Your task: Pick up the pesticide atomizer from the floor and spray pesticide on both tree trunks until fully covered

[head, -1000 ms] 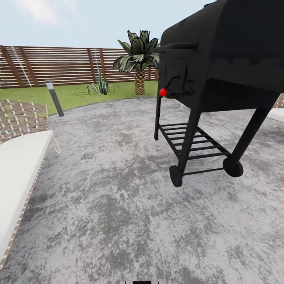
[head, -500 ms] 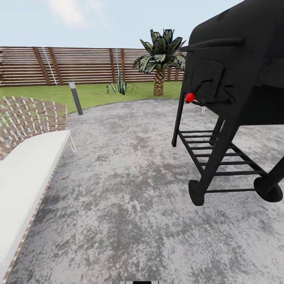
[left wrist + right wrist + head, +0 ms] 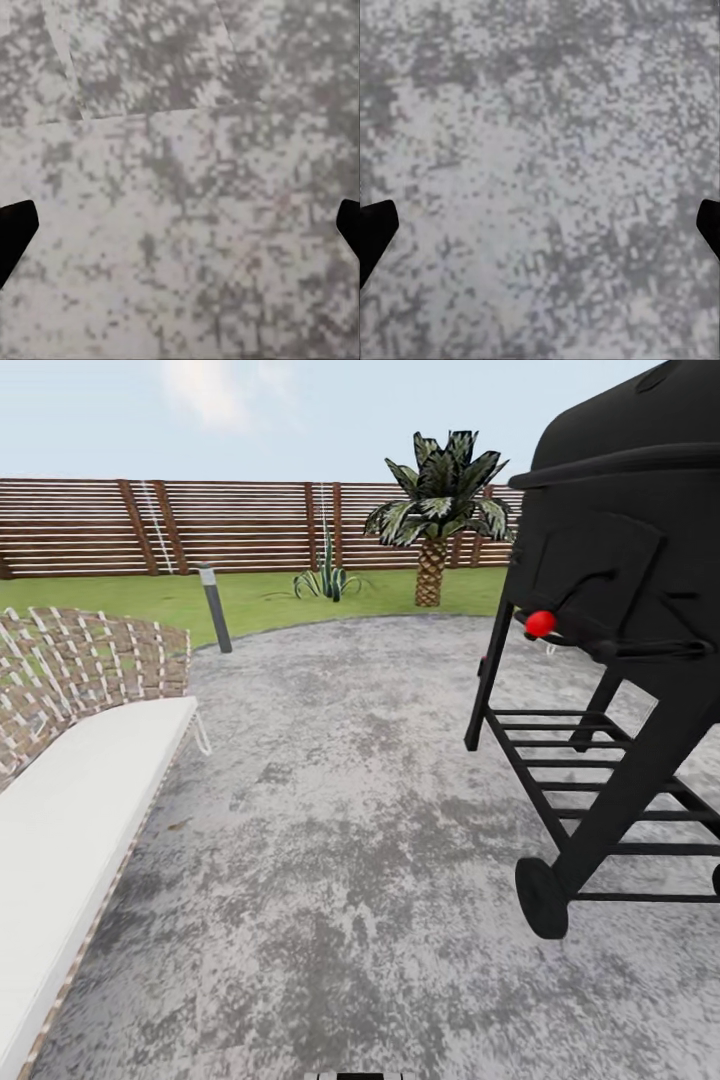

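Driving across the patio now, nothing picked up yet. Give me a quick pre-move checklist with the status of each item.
1. Left gripper empty, fingertips spread wide over the grey paving: ok.
2. Right gripper empty and open: ok.
3. Black grill close on the right, its wheel near the path: not ok, keep clear.
4. White lounger close on the left: not ok, tight margin.
5. Paving ahead towards the lawn: ok.
6. Atomizer location: cannot tell.

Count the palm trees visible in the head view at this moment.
1. The short palm stands on the grass before the wooden fence, behind the black grill. More may be hidden behind the grill.
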